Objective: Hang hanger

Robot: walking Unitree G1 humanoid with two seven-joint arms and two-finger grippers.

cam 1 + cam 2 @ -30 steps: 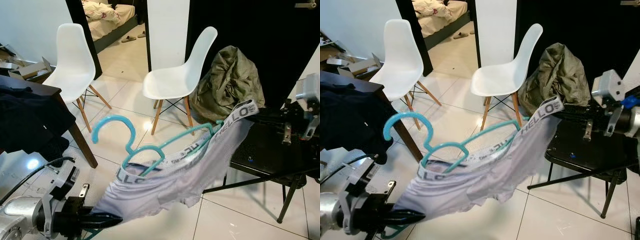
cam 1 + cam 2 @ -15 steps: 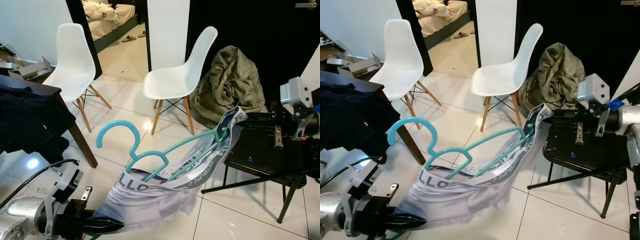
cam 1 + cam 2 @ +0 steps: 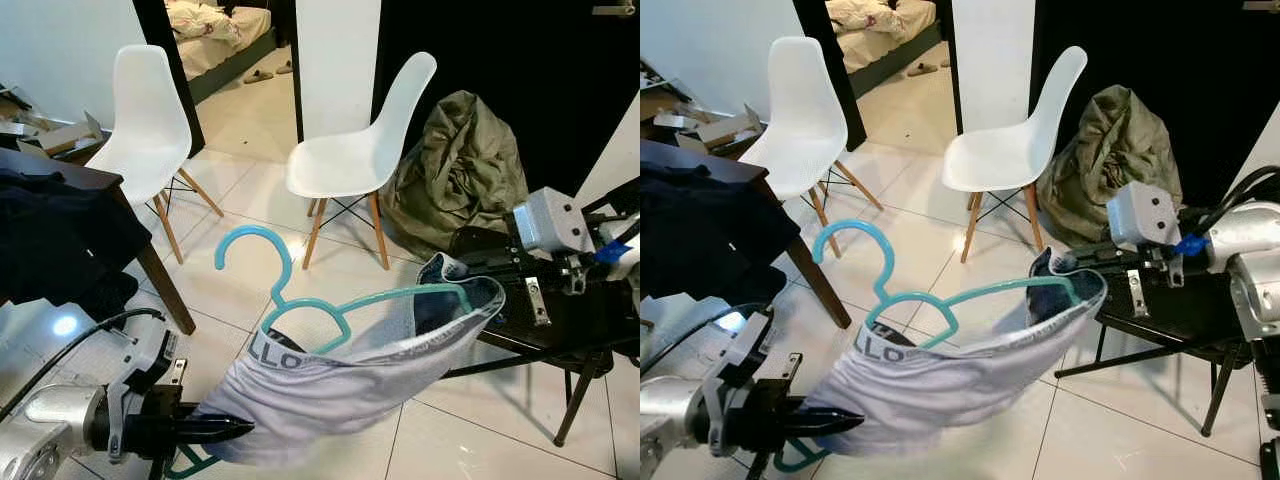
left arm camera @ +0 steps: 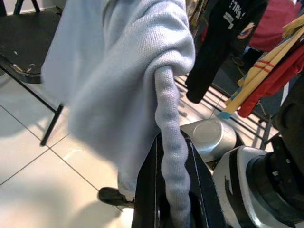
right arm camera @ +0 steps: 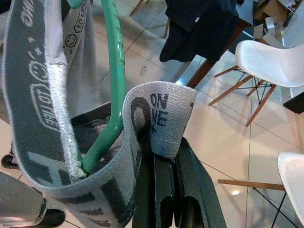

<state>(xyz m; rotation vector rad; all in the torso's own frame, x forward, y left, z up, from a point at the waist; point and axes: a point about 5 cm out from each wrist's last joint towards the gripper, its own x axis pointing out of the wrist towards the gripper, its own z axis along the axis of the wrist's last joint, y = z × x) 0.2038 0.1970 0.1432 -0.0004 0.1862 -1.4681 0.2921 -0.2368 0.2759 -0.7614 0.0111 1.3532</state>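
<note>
Hanger [image 3: 330, 310] spans between both pincers' pinched underwear [image 3: 330, 385].

Teal hanger [image 3: 300, 300]; pale grey underwear [image 3: 330, 385] with darker grey lettered waistband [image 5: 42, 95]; white chairs [image 3: 355, 150]; olive bag [image 3: 460, 160].

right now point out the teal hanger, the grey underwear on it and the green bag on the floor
teal hanger [image 3: 262, 243], left eye view, top of the hook
grey underwear [image 3: 330, 385], left eye view, middle of the hanging fabric
green bag [image 3: 462, 165], left eye view, crumpled middle of the bag
</note>
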